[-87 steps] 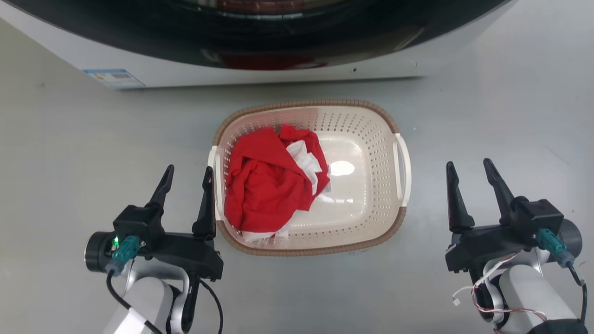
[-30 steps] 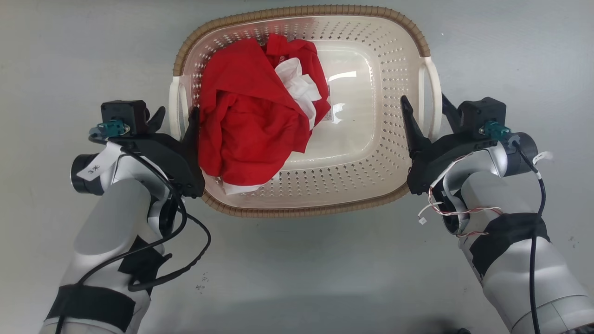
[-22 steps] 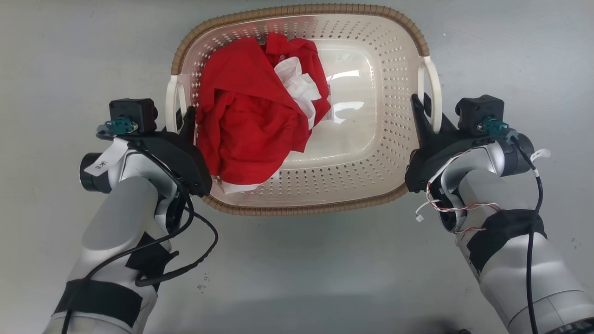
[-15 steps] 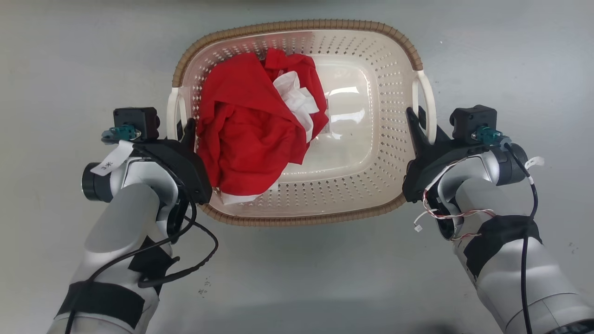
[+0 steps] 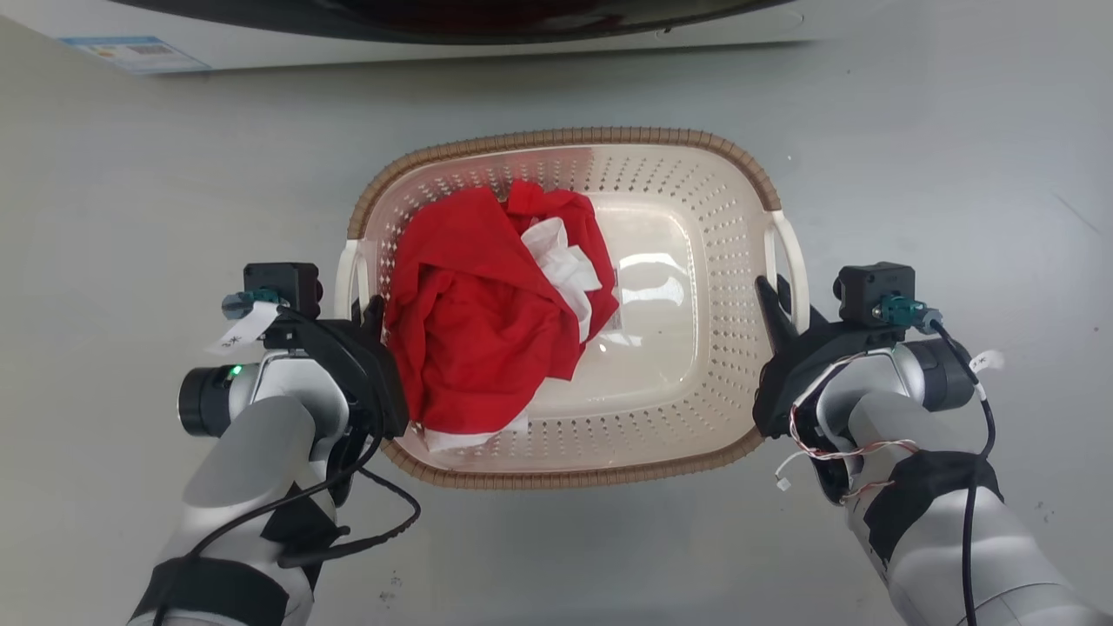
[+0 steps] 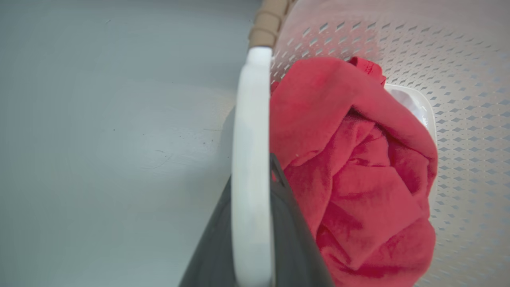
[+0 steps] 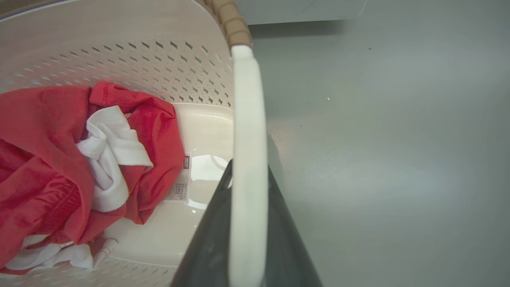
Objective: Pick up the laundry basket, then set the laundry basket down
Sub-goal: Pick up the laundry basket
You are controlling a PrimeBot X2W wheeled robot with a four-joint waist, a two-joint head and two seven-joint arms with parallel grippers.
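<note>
Left pincer clamped on laundry basket, right pincer likewise

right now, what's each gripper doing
left gripper: closed on the left white loop handle of the cream-white perforated plastic laundry basket
right gripper: closed on the right white loop handle of that basket

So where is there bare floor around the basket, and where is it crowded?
Bare grey floor spreads left and right of the laundry basket, and along its near rim between the forearms. A narrower bare strip separates its far rim from the washer. Crowded: its two short sides, where the left gripper and right gripper clamp it.
</note>
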